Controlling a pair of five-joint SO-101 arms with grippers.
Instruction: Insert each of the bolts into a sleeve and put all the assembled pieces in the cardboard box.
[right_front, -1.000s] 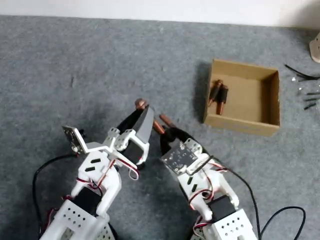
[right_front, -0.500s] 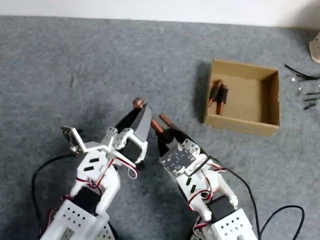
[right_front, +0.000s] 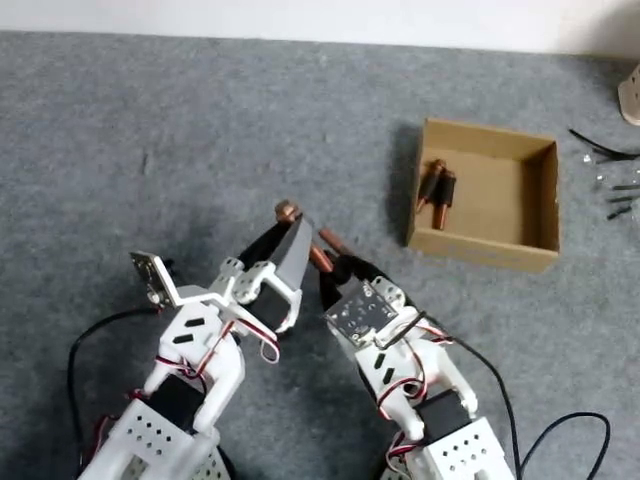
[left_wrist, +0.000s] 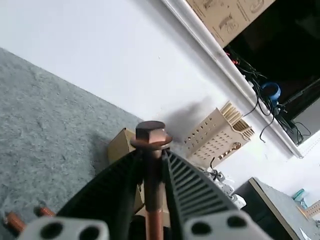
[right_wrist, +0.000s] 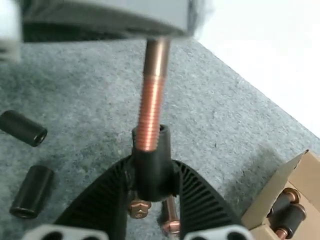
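Note:
My left gripper (left_wrist: 152, 162) is shut on a copper bolt (left_wrist: 151, 136), whose hex head sticks out above the fingers. In the high view this gripper (right_front: 291, 230) sits at mid-table with the bolt head (right_front: 287, 211) at its tip. Just to its right, my right gripper (right_front: 336, 268) is shut on a black sleeve (right_wrist: 151, 167). The bolt's threaded end (right_wrist: 149, 122) reaches the sleeve's mouth. The cardboard box (right_front: 535, 200) at the right holds two assembled pieces (right_front: 437, 186).
Two loose black sleeves (right_wrist: 22, 128) (right_wrist: 31, 191) and two loose bolts (right_wrist: 139, 208) (right_wrist: 171, 222) lie on the grey carpet (right_front: 150, 130) under the grippers. Black cables (right_front: 612, 190) and a beige object (right_front: 630, 95) sit at the far right edge.
My left gripper has shifted a little to the right with the bolt, closing on the right gripper, which stayed still.

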